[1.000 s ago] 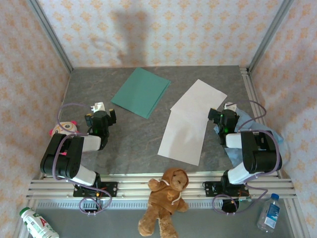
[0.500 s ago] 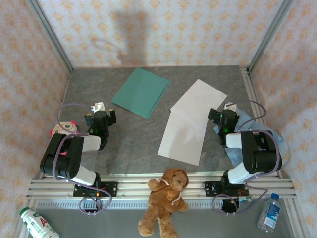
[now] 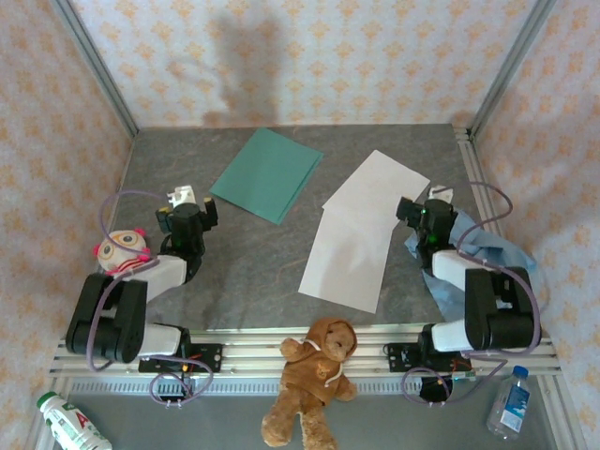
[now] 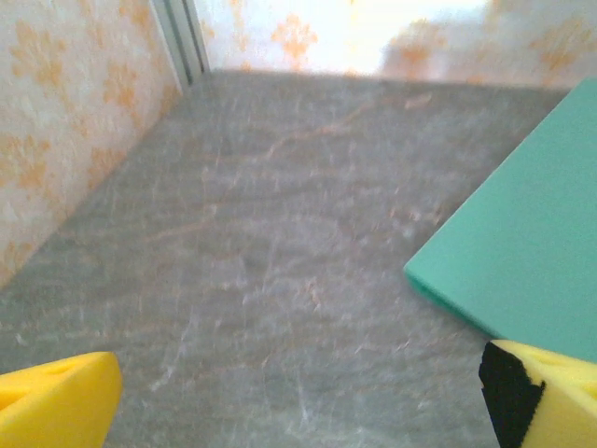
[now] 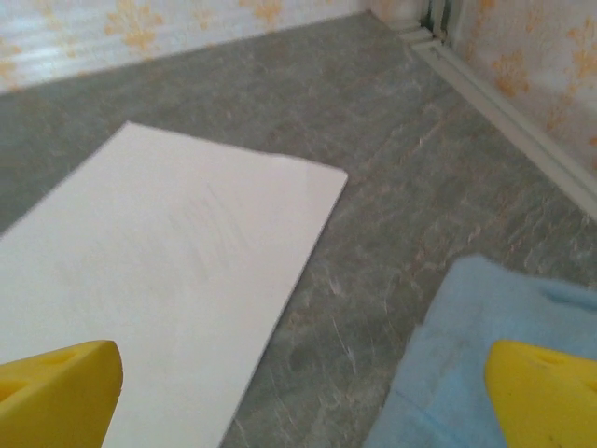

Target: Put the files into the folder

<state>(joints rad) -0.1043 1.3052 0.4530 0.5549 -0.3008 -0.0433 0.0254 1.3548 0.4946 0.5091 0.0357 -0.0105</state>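
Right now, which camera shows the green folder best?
The top external view: the whole folder lies flat there, apart from the files. The left wrist view catches one corner of it, slightly blurred.

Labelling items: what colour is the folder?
The folder is teal green, clearest in the top external view.

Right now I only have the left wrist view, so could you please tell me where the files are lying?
Observer: The two white files lie overlapping on the table, to the right of the folder and apart from it.
Operator: Thank you. Is the right gripper anywhere near them?
Observer: Yes, the right gripper stands open and empty at the files' right edge, between them and a light blue cloth.
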